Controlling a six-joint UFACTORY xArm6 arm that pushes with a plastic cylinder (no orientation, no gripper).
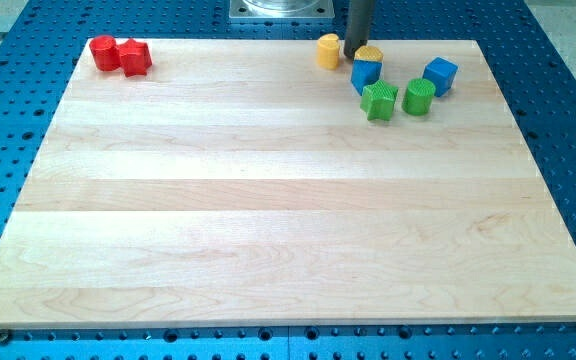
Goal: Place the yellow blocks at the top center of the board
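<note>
Two yellow blocks lie near the board's top edge, right of centre: a rounded yellow block (328,50) and a second yellow block (369,53) that touches the top of a blue block (366,74). My tip (353,55) stands between the two yellow blocks, close to both. The rod comes down from the view's top.
A green star-shaped block (379,100), a green cylinder (418,97) and a blue cube (440,75) cluster just below and right of the tip. Two red blocks (120,54) sit at the top left corner. The wooden board (268,220) lies on a blue perforated table.
</note>
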